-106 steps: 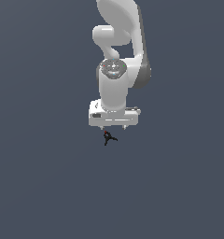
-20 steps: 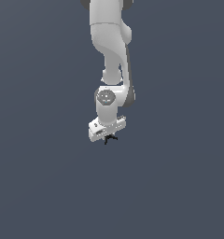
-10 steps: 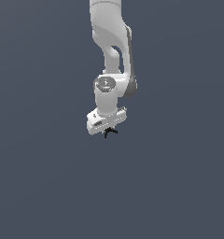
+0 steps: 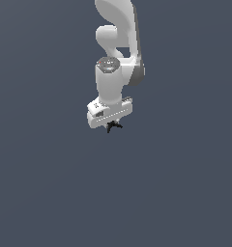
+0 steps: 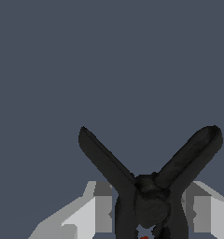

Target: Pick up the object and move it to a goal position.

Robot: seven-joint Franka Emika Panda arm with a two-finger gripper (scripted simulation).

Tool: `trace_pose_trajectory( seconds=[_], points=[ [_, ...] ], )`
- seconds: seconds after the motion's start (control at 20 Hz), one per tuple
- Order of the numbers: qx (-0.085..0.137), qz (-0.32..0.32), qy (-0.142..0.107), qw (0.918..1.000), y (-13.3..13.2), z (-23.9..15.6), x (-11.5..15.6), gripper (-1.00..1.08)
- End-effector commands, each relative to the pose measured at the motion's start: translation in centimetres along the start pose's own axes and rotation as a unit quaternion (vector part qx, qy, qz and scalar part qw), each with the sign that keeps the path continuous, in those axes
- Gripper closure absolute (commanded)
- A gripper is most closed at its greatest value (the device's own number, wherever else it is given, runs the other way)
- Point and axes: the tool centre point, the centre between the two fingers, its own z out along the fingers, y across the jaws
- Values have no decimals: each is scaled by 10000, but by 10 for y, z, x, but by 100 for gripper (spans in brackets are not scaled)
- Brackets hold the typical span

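Exterior view: the arm [image 4: 119,58] has risen. Half a second ago the wrist sat lower; now it's higher, at about the same left-right spot, with the elbow bend showing above it. The tool [image 4: 111,123] points down, and the object [image 4: 113,126], a tiny black pronged thing, hangs right under the white tool body, touching it. It came along through the rise, same spot relative to the tool, so the grasp looks sound. No desk edge or goal marker to be seen, just flat grey backdrop, so I can't say how close the goal is.

Wrist view: the object [image 5: 151,196] fills the near field, two thick black prongs splaying in a V from a dark hub, with a sliver of red at the picture's edge. The white fingers [image 5: 97,207] flank the hub, pressed in on both sides: pinching the object, not spread. Nothing but plain grey behind it.

My read: pick is done, carry is in progress. Main risk is the spindly thing slipping or twisting in the pinch during faster swings.
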Motion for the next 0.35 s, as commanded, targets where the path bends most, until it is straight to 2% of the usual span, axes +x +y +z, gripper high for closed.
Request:
trace_pose_trajectory(
  seconds=[0.0, 0.3],
  points=[
    [3, 0, -4, 10000, -1, -11, -2, 108],
    [5, 1, -2, 10000, -1, -22, -3, 108]
  ],
)
